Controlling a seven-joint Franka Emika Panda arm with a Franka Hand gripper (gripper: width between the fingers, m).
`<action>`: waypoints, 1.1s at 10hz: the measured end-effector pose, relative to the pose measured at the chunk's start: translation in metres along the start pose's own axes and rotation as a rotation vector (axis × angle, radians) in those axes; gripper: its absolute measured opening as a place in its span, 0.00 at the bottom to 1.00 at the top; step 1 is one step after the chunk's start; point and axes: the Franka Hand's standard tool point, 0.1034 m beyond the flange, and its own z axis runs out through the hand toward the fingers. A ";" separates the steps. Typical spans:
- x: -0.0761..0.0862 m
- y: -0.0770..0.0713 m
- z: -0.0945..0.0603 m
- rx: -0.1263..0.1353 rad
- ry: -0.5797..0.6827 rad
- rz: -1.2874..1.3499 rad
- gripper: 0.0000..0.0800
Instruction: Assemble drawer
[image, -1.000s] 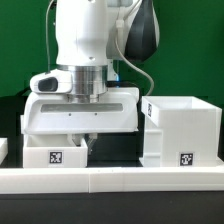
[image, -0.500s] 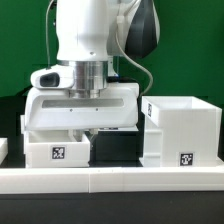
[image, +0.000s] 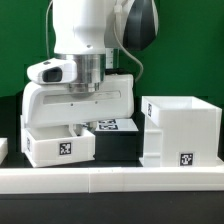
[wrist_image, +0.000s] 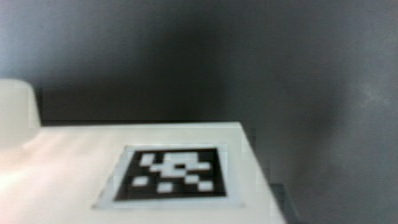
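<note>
A small white tray (image: 58, 146) with a black-and-white tag stands at the exterior view's left, tilted with one end raised. The arm's white hand is right above it. My gripper (image: 84, 129) reaches down at the tray's right wall and seems shut on it; the fingertips are mostly hidden behind the tray. The large hollow white case (image: 180, 130), tag on its front, stands on the table at the exterior view's right, apart from the tray. The wrist view shows no fingers.
The low white border rail (image: 110, 181) runs along the front. The marker board (image: 110, 125) lies behind the tray; a tag shows in the wrist view (wrist_image: 175, 176). A further white piece (image: 3, 148) shows at the left edge.
The hand has risen. The small tray has gone up with it and now sits tilted. The case has not moved.
</note>
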 end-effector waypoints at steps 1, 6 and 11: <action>0.000 0.000 0.000 -0.001 -0.001 -0.040 0.05; 0.003 -0.010 0.004 -0.022 -0.019 -0.561 0.05; -0.001 -0.003 0.004 -0.021 -0.042 -0.842 0.05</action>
